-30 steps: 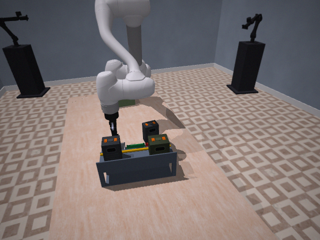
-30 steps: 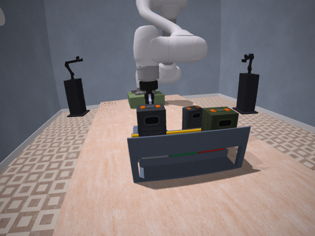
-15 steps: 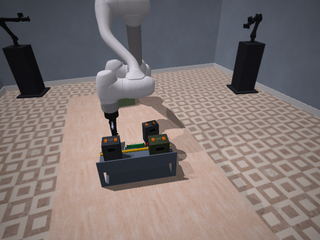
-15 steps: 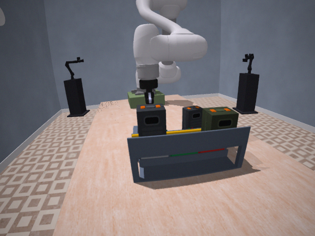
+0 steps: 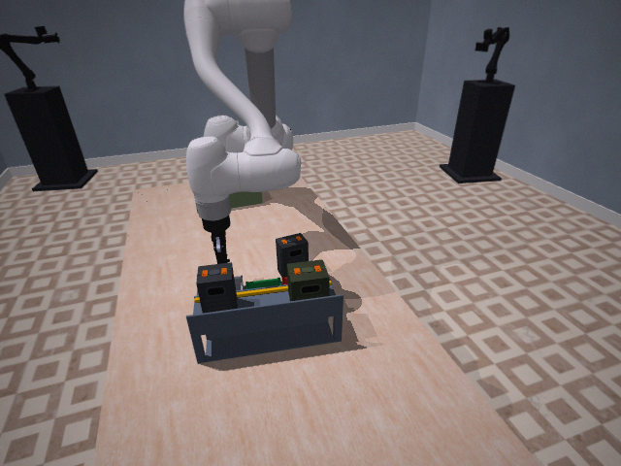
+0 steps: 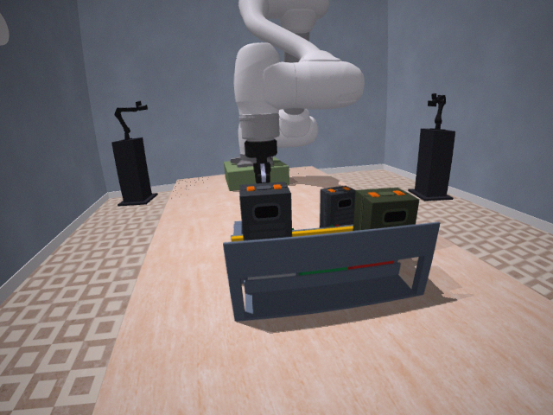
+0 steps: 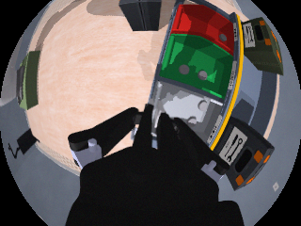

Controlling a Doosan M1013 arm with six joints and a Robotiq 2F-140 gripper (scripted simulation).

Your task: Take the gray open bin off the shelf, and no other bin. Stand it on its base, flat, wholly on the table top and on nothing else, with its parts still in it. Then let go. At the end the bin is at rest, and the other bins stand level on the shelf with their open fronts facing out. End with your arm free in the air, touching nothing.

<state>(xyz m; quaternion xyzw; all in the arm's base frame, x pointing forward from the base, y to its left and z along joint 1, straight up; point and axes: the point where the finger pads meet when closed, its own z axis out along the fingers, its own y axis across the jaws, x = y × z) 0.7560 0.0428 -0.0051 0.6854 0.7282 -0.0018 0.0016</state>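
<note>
The gray open bin (image 7: 186,107) sits at one end of the dark shelf (image 5: 265,320), next to a green bin (image 7: 195,63) and a red bin (image 7: 205,23). Small round parts lie in the gray and green bins. My gripper (image 7: 153,105) reaches down on the open side of the shelf and is shut on the gray bin's front rim. In the top view my gripper (image 5: 218,250) is just behind a dark box on the shelf top. In the exterior view my gripper (image 6: 263,171) shows above that box, and the gray bin is only a thin strip (image 6: 279,275) under the back panel.
A dark box (image 5: 215,287) and an olive box (image 5: 308,280) stand on the shelf top in front of a yellow rail (image 6: 308,232). Another dark box (image 5: 291,250) stands on the table behind the shelf. A green block lies at the arm's base.
</note>
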